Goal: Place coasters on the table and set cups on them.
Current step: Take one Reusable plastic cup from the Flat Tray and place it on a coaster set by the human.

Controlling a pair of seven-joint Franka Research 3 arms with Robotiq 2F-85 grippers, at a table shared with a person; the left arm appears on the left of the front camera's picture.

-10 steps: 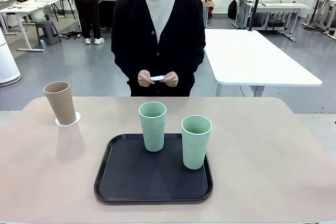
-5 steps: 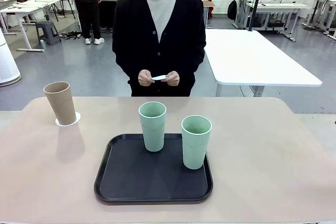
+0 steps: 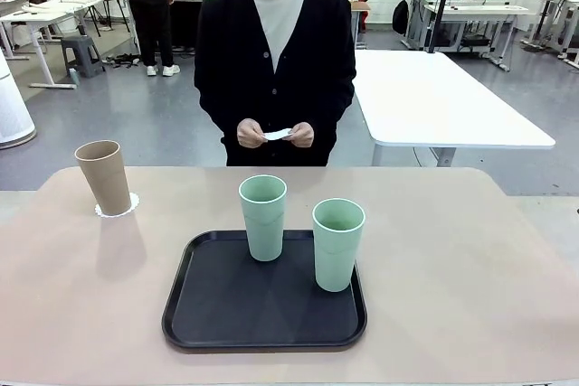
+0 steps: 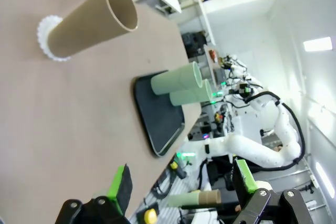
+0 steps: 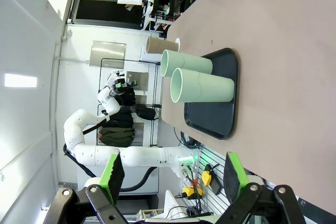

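Placement of a second coaster was judged to be the step in hand. One tan-brown cup [image 3: 105, 176] was seen upright on a white coaster [image 3: 132, 204] near the far left corner of the tabletop [image 3: 470, 268], so one set was taken as done. Two mint cups [image 3: 262, 217] were found side by side on the black tray [image 3: 226, 314], which lay by the middle of the near edge; no coaster was seen under either. Beyond the far edge, a thin white piece, taken to be a loose coaster [image 3: 275, 134], was pinched between both hands [image 3: 251, 134] of the person. The left gripper [image 4: 182, 174] and the right gripper [image 5: 174, 163] were shown with jaws spread wide and nothing between the pads, both well apart from the cups. For the next move, the loose coaster would have to be laid flat on bare tabletop clear of the tray, and a mint cup lifted out and centred on it.
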